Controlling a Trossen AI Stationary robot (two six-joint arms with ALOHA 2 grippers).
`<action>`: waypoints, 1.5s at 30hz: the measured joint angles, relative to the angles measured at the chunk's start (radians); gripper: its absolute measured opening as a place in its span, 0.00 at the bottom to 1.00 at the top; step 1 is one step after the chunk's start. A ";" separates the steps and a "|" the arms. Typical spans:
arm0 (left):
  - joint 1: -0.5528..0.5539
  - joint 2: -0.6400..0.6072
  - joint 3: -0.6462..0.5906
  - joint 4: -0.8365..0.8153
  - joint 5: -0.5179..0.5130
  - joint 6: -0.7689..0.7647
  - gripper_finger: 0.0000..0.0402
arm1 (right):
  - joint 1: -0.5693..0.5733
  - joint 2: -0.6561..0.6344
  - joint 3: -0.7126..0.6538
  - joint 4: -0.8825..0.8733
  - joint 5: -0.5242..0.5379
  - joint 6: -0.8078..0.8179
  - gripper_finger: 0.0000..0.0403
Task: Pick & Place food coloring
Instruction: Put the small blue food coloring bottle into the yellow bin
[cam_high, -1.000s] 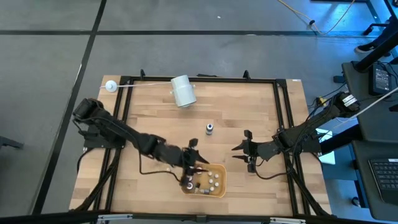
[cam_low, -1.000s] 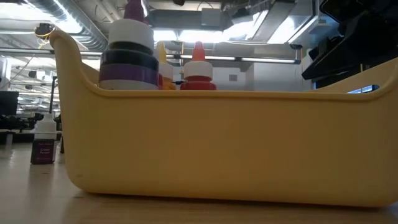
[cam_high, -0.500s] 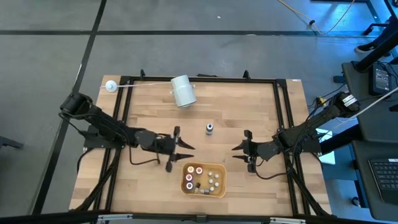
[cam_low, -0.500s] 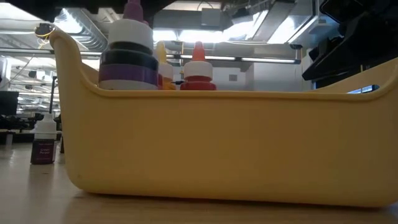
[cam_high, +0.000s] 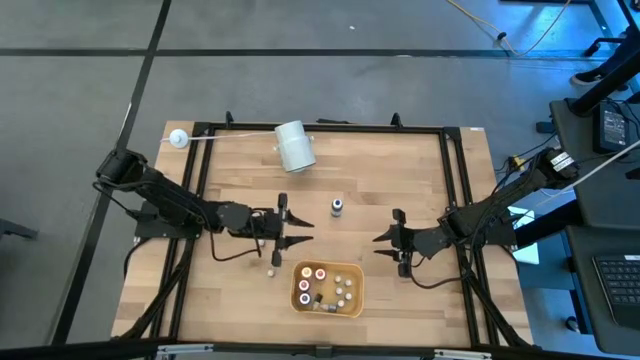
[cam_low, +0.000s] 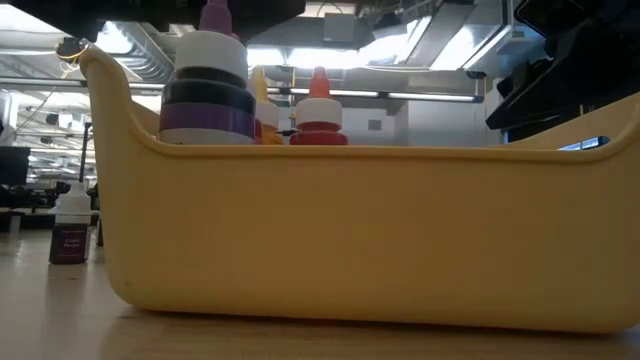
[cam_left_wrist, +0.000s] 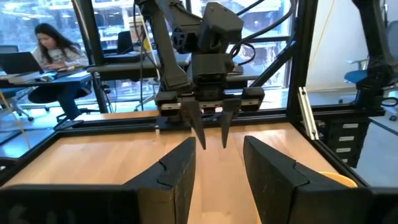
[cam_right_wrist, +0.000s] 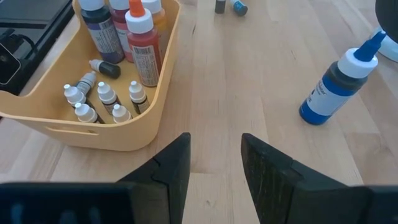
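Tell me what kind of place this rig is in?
Looks like a robotics lab or open workshop. The wooden table sits in a black metal frame on a grey floor; a person works at a laptop desk behind; exposed ceiling ducts run overhead.

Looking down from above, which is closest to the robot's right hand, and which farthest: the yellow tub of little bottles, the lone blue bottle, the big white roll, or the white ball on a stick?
From the right hand:
1. Yellow tub, just below-left, table's near edge.
2. Blue bottle, mid-table; close to the tub's distance, hard to separate.
3. White roll, far edge.
4. White ball, far left corner.
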 joint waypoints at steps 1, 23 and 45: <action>0.002 0.000 0.000 0.000 0.000 0.000 0.33 | 0.000 0.000 0.000 0.000 0.000 0.000 0.36; 0.004 0.000 0.000 -0.006 0.000 0.000 0.32 | 0.000 0.000 0.000 -0.019 0.000 0.000 0.36; 0.004 0.001 0.000 -0.064 -0.007 0.024 0.33 | 0.000 0.000 0.000 -0.019 0.000 0.000 0.36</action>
